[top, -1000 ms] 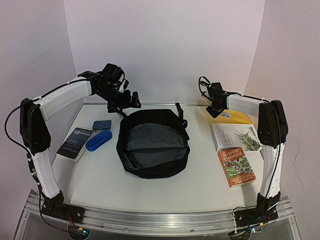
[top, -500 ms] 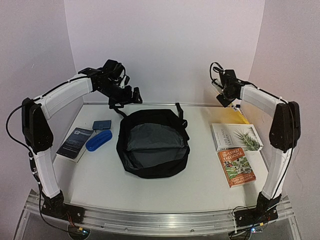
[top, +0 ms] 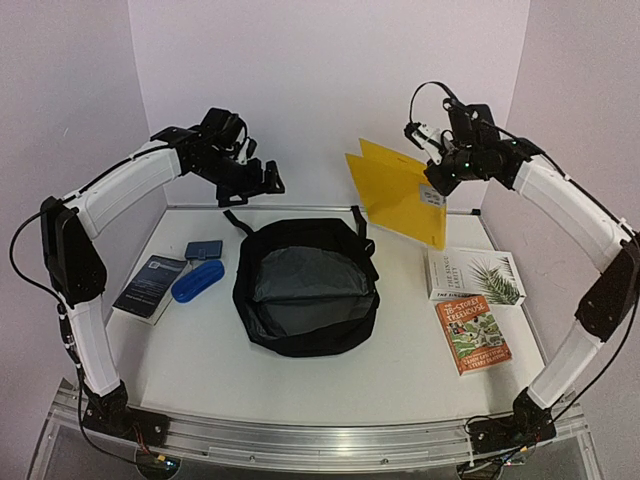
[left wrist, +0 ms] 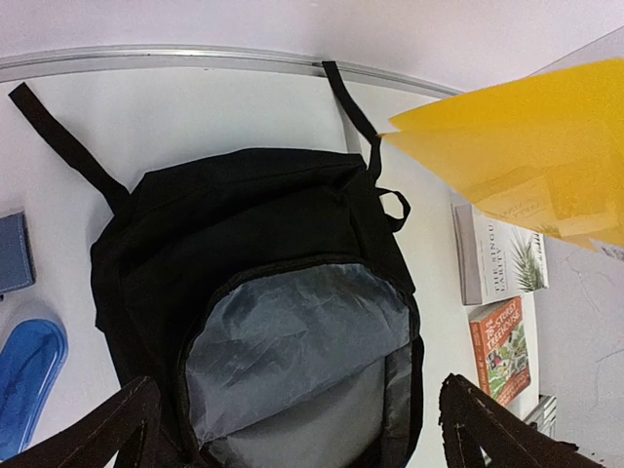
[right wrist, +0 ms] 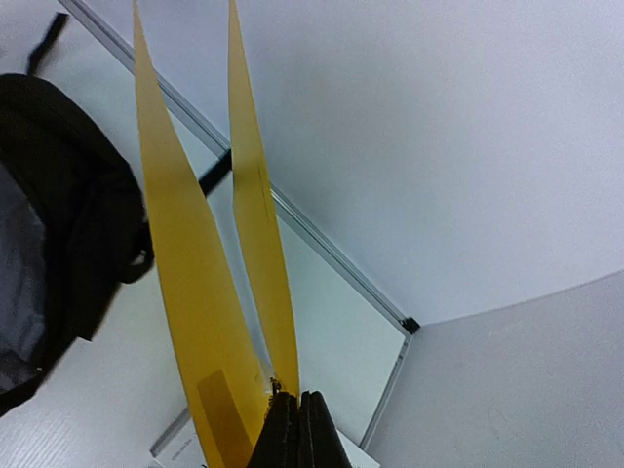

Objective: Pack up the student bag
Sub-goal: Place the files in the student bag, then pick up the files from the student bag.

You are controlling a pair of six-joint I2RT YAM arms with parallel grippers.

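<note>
Top external view: the student bag (top: 305, 290) lies open in the middle of the surface (top: 400, 370). Its grey lining shows and its straps trail off its far side.
Left gripper (top: 262, 182): hangs above the bag's far-left corner with its jaws spread wide and nothing between them. The left wrist view looks down into the bag's mouth between the two fingers (left wrist: 117, 429).
Right gripper (top: 438, 180): raised beyond the bag's far-right corner, clenched on one corner of a yellow folder (top: 395, 195).
Folder: held in the air clear of the surface, tilted. The right wrist view shows its two leaves fanned apart from the pinched corner.
Right of the bag: a white book with a palm leaf (top: 470, 273), with an orange book (top: 472, 333) just beside it, nearer the arm bases.
Left of the bag: a blue case (top: 197, 280), a small dark blue item (top: 203, 248) just behind it, and a dark booklet (top: 150, 285) farthest out.
</note>
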